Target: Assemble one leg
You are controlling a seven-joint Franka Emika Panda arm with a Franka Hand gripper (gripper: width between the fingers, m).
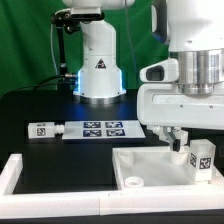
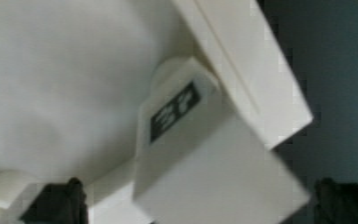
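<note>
My gripper [image 1: 190,143] hangs over the right corner of the large white tray-like panel [image 1: 150,166] and is open around a leg [image 1: 201,158], a stubby white peg with a black-and-white tag. The leg's lower end is just above or on the panel; I cannot tell which. In the wrist view the leg [image 2: 202,150] fills the space between the two dark fingertips [image 2: 60,200], lying aslant with its tag showing, over the panel's raised rim [image 2: 247,60]. The gripper [image 2: 202,207] itself is mostly cut off by the frame's edge.
The marker board [image 1: 100,128] lies in mid-table before the arm's white base [image 1: 98,65]. Another small tagged white part [image 1: 41,129] lies at its left end. A white border [image 1: 14,172] runs along the table's left and front. A small round white part [image 1: 132,183] sits at the panel's front.
</note>
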